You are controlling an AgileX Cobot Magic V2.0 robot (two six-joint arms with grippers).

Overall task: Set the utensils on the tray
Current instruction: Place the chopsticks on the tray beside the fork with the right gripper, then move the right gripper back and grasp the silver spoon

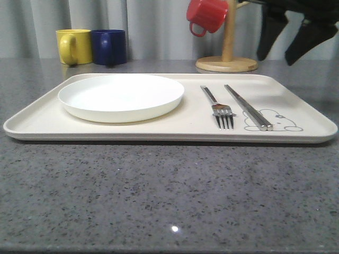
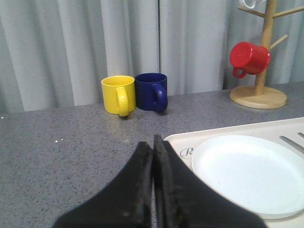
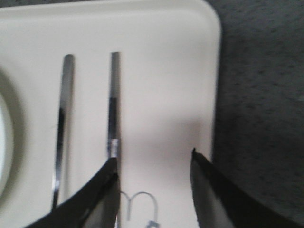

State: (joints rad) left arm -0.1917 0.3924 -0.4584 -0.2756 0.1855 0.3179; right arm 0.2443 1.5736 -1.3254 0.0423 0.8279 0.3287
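fork (image 1: 222, 112): shiny metal | chopsticks (image 1: 248, 107): polished metal | tray (image 1: 159, 132): matt cream | table (image 1: 159, 196): speckled grey stone-look | mug stand (image 1: 226, 63): wood

Plate (image 1: 121, 97) on tray (image 1: 175, 132) left; fork (image 1: 218, 108) right of plate; chopsticks (image 1: 247, 107) right of fork.

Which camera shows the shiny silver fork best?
The front view: the whole four-tined silver metal fork lies on the cream rectangular tray, tines included. The right wrist view shows just its handle; the left wrist view catches a sliver.
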